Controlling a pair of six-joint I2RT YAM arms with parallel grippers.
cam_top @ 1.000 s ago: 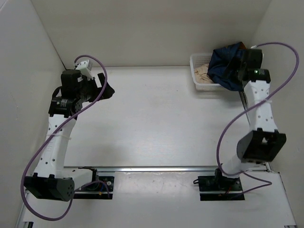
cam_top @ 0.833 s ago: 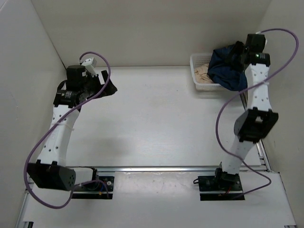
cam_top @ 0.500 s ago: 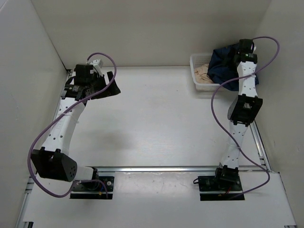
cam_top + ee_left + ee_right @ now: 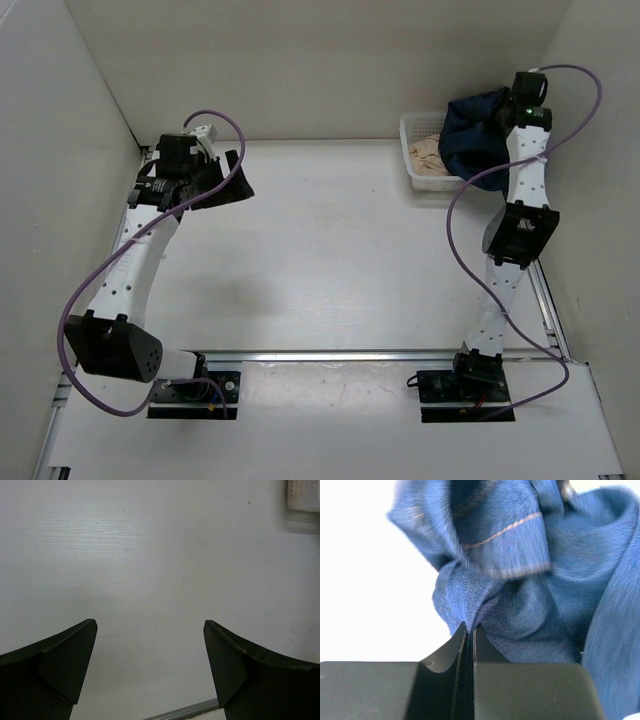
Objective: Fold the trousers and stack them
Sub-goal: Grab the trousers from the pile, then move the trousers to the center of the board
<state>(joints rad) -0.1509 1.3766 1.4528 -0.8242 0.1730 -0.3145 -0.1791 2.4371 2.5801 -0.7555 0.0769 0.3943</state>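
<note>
The trousers (image 4: 474,138) are a crumpled heap of dark blue denim, bunched over the right side of the white basket (image 4: 417,165) at the back right. My right gripper (image 4: 503,108) reaches into the top of that heap and is shut on a fold of the trousers (image 4: 520,605), the cloth pinched between its two dark fingers. Orange seam stitching shows on the fabric. Far to the left my left gripper (image 4: 228,182) hangs over bare table with its jaws wide apart and nothing between them (image 4: 150,645).
The basket also holds pale beige cloth (image 4: 427,155). White walls close in the table at the left, back and right. A metal rail (image 4: 350,355) runs along the near edge in front of the arm bases.
My right arm stretched back over the basket and its jaws closed on the denim. My left arm moved only slightly.
</note>
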